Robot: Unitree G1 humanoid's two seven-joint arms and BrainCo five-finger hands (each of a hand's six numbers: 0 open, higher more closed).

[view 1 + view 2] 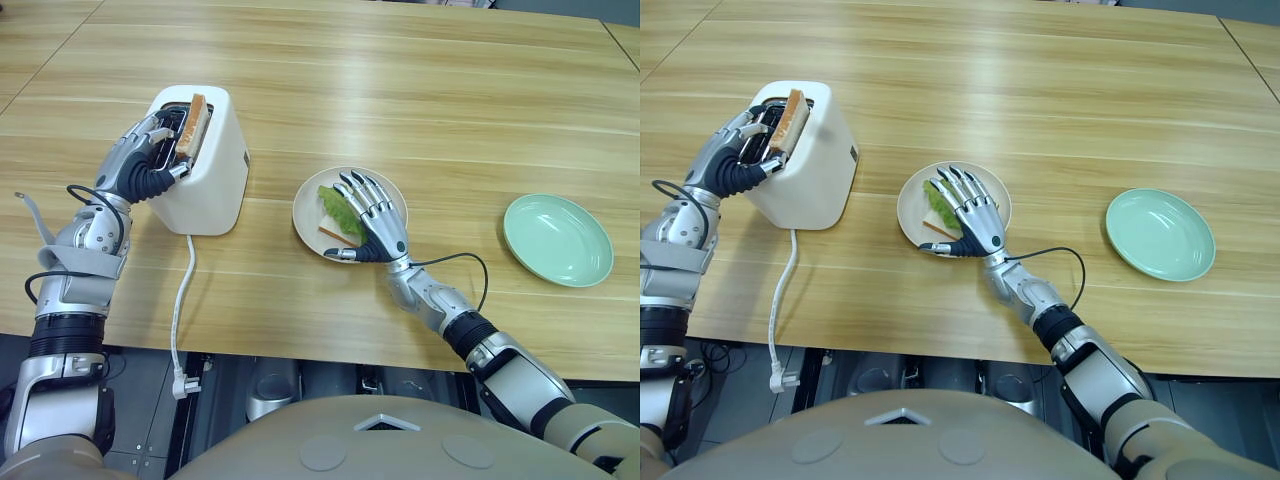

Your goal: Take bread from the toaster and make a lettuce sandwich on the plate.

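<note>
Bench (400, 90): wooden; white toaster (210, 170), cream plate (299, 212), green plate (557, 240).
Left hand (150, 160): fingers spread beside bread slice (197, 118) upright in white toaster.
Right hand (378, 222): fingers released, flat over lettuce (335, 205) on cream plate.

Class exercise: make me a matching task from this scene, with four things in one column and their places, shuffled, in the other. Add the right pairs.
Things
1. bread slice
2. lettuce leaf
3. green plate
4. plug

Places
A. hanging below the front edge of the table
B. standing in the slot of the toaster
C. on the table, far to the robot's right
D. on the cream plate, partly under the right hand

Pairs: 1-B, 2-D, 3-C, 4-A
</note>
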